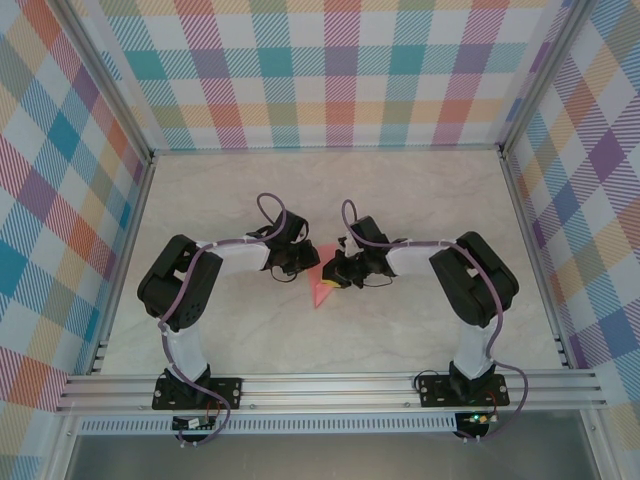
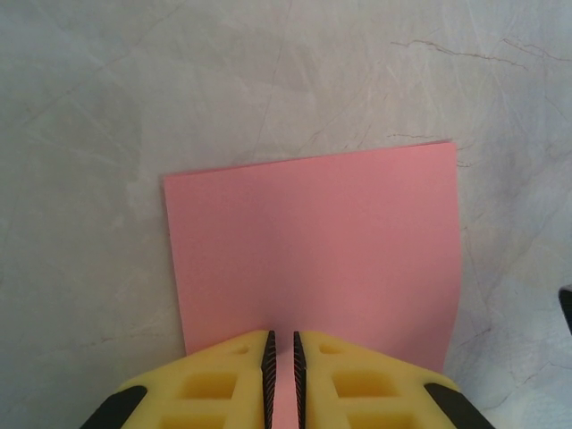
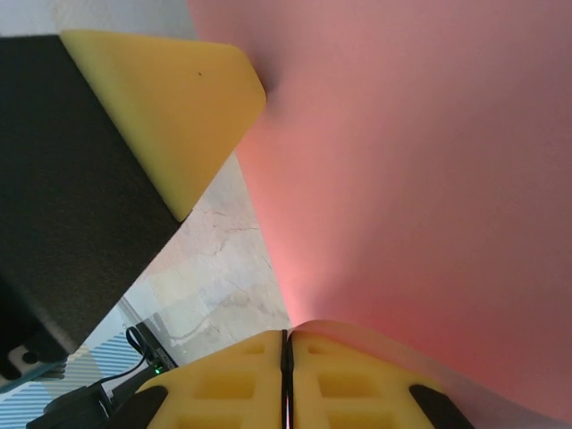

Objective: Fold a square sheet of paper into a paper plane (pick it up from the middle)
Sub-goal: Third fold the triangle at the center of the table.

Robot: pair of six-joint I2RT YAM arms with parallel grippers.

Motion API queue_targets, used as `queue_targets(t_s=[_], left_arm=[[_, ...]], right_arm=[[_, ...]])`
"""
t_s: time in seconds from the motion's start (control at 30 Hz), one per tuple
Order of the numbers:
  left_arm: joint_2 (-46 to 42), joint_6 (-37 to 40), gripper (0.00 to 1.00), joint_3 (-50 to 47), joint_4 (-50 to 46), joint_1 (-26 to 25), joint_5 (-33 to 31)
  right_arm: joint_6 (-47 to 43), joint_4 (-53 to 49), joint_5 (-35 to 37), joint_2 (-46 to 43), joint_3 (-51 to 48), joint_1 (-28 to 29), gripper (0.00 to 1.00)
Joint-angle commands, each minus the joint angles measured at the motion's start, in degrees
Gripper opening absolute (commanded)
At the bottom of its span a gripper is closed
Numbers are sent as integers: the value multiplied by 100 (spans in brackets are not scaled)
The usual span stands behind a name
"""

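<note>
The square sheet of paper (image 1: 323,290) lay between the two grippers on the middle of the pale marbled surface (image 1: 400,190). From above it read as a narrow salmon-pink wedge. Its long axis ran from the far side toward the arm bases, and its pointed end faced the near edge.

The left gripper (image 1: 291,268) came in from the left. In its wrist view the yellow jaws stood almost together, over the sheet (image 2: 313,250). From there the sheet spread out flat and away from the gripper (image 2: 281,344), with its far edge rising slightly to the right.

The right gripper (image 1: 340,275) met it from the other side. In its wrist view the jaws were pressed together at the gripper's tip (image 3: 288,335), on the edge of the paper (image 3: 420,179). The sheet curved up and over to the right. One yellow finger (image 3: 170,116) of the left gripper touched the sheet's upper left edge.
</note>
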Motion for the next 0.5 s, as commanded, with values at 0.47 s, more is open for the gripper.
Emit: queue_targets(t_s=[0.47], left_arm=[[139, -1, 17, -92, -123, 50, 74]], right_arm=[[-735, -325, -470, 395, 550, 46, 12]])
